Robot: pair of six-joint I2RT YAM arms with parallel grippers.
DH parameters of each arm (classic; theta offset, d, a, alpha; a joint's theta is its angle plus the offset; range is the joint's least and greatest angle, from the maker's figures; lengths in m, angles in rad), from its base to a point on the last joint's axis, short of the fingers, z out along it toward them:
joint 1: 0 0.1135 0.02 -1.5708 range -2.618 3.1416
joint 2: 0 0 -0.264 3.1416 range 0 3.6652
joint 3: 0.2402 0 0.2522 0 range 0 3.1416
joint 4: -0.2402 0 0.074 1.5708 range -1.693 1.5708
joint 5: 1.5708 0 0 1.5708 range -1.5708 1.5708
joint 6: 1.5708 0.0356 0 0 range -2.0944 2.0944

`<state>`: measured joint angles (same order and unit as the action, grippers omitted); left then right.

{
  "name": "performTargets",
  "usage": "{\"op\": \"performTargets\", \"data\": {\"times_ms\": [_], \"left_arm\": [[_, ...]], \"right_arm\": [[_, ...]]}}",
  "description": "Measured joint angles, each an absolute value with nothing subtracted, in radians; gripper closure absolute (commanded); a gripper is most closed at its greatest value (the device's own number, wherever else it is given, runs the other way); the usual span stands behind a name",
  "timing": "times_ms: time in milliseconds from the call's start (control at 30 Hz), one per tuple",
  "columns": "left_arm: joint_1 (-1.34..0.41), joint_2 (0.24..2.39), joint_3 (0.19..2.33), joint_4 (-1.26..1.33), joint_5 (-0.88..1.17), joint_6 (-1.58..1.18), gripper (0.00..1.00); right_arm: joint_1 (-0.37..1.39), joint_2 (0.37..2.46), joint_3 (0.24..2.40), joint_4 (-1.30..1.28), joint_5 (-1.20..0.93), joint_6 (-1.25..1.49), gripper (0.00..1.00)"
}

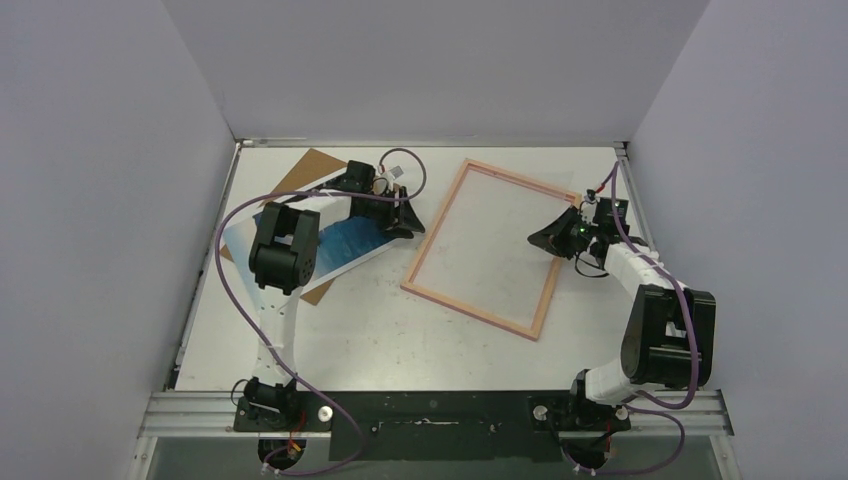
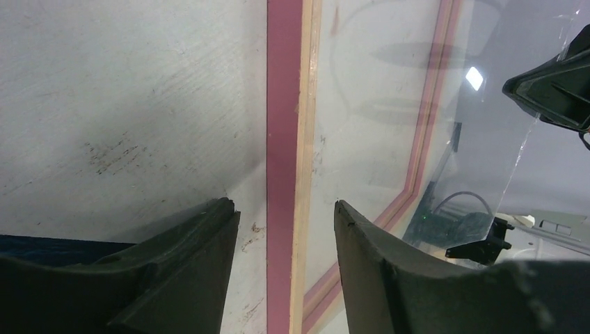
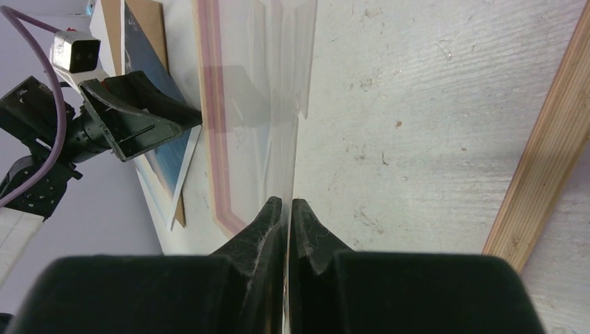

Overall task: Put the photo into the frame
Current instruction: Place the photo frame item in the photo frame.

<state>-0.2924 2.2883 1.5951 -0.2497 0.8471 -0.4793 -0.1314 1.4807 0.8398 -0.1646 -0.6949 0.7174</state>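
Note:
The frame [image 1: 482, 306] lies flat mid-table, wood-coloured on top with pink showing at its edge. The photo [image 1: 352, 240], blue sea with a white border, rests on a brown panel at the left, partly under my left arm. My left gripper [image 1: 410, 228] is open at the frame's left rail. In the left wrist view that rail [image 2: 284, 139] runs between the two fingers [image 2: 284, 209] with a gap on each side. My right gripper [image 3: 286, 202] is shut on the edge of a clear pane [image 3: 278, 139], which stands tilted up over the frame's right half.
The brown backing panel [image 1: 310, 165] lies under the photo at the back left. The frame's right rail [image 3: 549, 153] runs just right of my right gripper. Grey walls close in the table on the left, back and right.

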Motion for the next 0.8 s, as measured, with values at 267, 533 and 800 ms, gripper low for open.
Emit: {"op": "performTargets", "data": {"times_ms": [267,533,800], "left_arm": [[-0.294,2.309,1.645,-0.314,0.841,-0.422,0.59],[-0.296,2.322,1.664,-0.348,0.834,-0.395,0.62],[-0.309,2.337,1.682,-0.355,0.850,-0.390,0.62]], "right_arm": [[-0.131,1.481,0.847,-0.173,-0.696,0.665,1.00],[-0.131,1.482,0.854,-0.177,-0.695,0.638,1.00],[-0.135,1.482,0.854,-0.175,-0.696,0.636,1.00]]}}
